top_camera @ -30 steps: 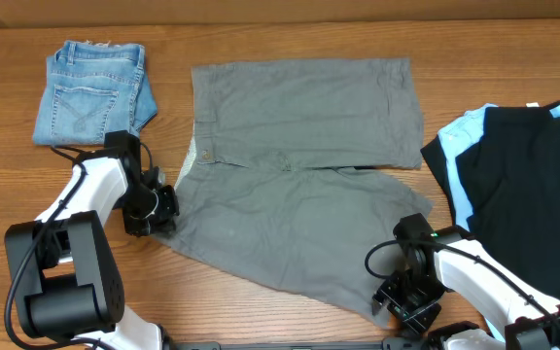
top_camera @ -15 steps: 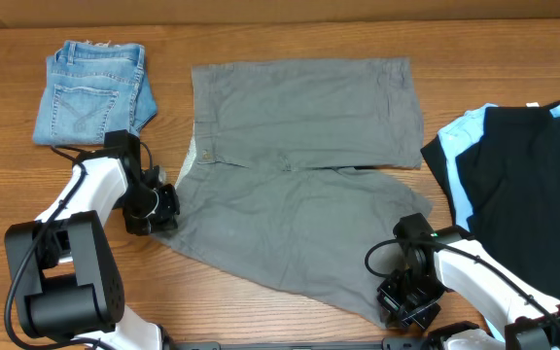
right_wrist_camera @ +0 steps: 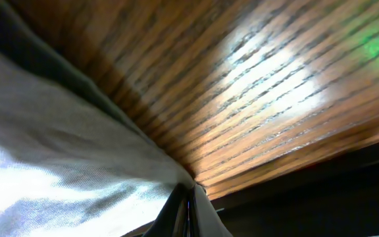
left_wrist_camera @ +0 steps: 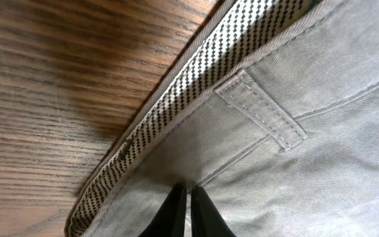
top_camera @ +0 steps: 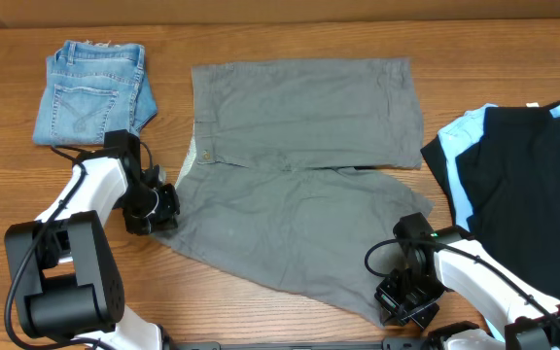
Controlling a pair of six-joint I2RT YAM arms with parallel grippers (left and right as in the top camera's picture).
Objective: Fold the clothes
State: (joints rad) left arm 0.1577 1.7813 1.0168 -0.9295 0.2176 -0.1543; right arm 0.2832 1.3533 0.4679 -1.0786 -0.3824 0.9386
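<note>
Grey woven shorts (top_camera: 299, 165), checked waistband lining

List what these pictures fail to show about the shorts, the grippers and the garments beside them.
- Overhead: the black garment is cut off by the right edge.
- Overhead: fingertips of the left gripper and right gripper are hidden under their own housings.
- Right wrist: the grey shorts are blurred and glare-washed; no seam is readable.

Left arm angled in from front-left corner, left gripper (top_camera: 160, 208) low near left edge, fingers (left_wrist_camera: 175, 209) pinched together on grey shorts (top_camera: 299, 117) waistband, right arm in from front-right corner, right gripper (top_camera: 403, 301) low by front edge, clamped on hem.
</note>
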